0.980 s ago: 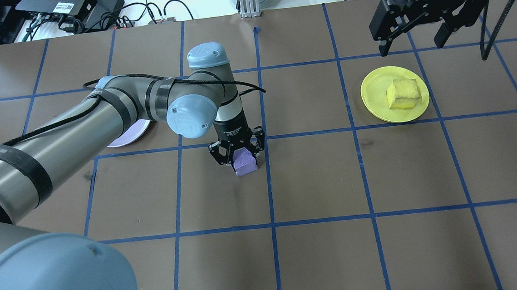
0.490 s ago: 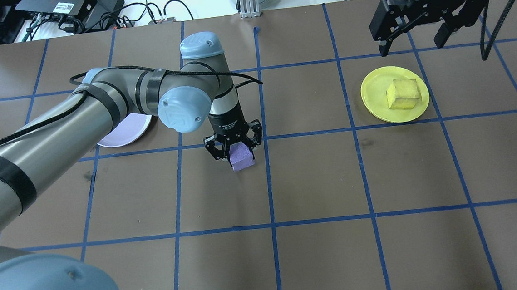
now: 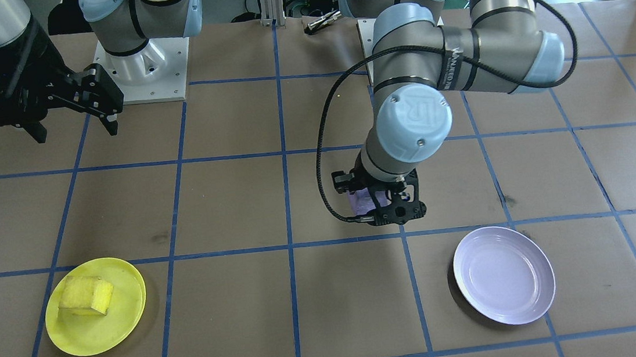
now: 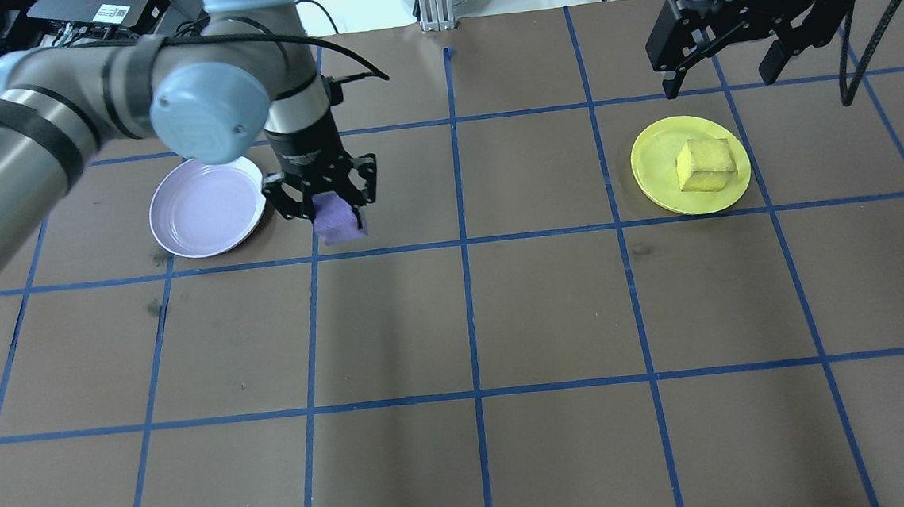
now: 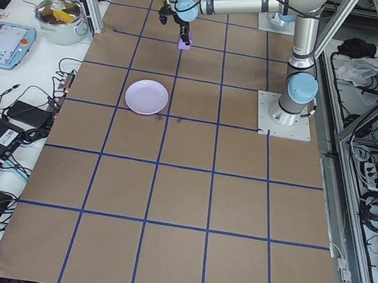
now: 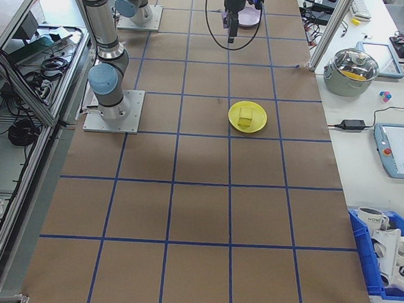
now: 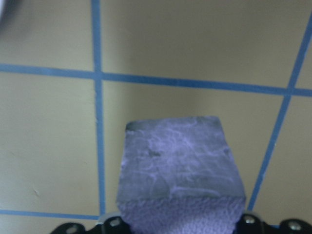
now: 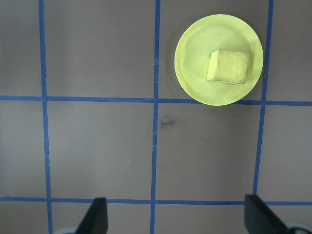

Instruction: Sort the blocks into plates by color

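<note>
Brown paper covers my tabletop [image 4: 551, 310], ruled into squares by blue tape [image 4: 468, 284]. Around it sit cables and electronics, a metal pot [image 5: 60, 18] and tablets on the side benches.

My left claw [image 4: 323, 208] is clenched on the purple block [image 4: 336, 220], lifted off the surface just beside the lavender plate [image 4: 206, 207], not over it. My right claw [image 4: 725, 67] hangs spread apart and grasps nothing, beyond the yellow plate [image 4: 666, 179], where the yellow block [image 4: 704, 164] already lies.

From the front, my own wrist hides most of the purple block [image 3: 362, 200]; only a sliver shows. The left wrist camera gives what the rest cannot: the block's [image 7: 180, 165] foamy texture low in the frame, tape lines beneath it. The right wrist camera looks straight down on the yellow plate [image 8: 195, 58], the block [image 8: 228, 66] off centre, my fingertips [image 8: 95, 217] wide at the bottom edge.
</note>
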`<state>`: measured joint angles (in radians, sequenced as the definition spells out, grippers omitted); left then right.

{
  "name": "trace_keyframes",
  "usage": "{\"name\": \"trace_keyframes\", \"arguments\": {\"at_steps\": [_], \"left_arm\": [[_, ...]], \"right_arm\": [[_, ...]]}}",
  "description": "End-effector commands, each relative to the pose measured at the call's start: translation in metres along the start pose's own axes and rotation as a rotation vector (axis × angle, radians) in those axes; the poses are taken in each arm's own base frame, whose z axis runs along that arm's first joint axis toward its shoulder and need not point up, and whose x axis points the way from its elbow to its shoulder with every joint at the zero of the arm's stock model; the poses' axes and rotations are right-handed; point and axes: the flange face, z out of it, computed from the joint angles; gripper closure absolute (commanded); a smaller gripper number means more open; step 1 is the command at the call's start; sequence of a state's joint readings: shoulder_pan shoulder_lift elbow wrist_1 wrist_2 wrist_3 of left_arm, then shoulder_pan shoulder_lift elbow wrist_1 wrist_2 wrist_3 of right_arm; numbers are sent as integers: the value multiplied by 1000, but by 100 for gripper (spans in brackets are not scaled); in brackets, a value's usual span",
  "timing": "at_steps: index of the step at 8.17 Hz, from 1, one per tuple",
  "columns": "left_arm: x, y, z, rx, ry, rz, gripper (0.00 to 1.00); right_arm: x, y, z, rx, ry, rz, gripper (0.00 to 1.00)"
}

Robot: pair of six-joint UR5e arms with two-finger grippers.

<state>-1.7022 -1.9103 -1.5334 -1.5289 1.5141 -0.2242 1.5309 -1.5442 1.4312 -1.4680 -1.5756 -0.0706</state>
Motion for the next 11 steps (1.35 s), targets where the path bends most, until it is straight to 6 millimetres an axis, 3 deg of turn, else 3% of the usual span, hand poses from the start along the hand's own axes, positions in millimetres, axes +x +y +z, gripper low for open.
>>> {"name": "trace_keyframes", "arguments": {"at_steps": [1,3,4,6,7,8,9,10,11], "left_arm": [[-109,-34,-57,82,8,120,100],[-178,-68,-52,138,-11,228,100],[-200,-87,-43,170,-20,287,100],[-221,-126,3,151,-31,302,100],[-222,-139,22,146,-32,305,100],[-224,-145,37,118,-41,305,100],[-227,-149,48,92,-66,304,94],[-228,-151,53,83,-68,303,69],[-229,-152,54,81,-68,302,35]], "right_arm": [[0,1,-1,2,-2,2,0],[0,0,1,-1,0,2,0],[0,0,1,-1,1,0,0],[0,0,0,1,-2,0,0],[0,-1,0,2,3,-6,0],[0,0,-1,4,0,-9,0],[0,-1,0,2,0,-9,0],[0,-1,0,2,-2,-8,0],[0,-1,0,2,0,-9,0]]}}
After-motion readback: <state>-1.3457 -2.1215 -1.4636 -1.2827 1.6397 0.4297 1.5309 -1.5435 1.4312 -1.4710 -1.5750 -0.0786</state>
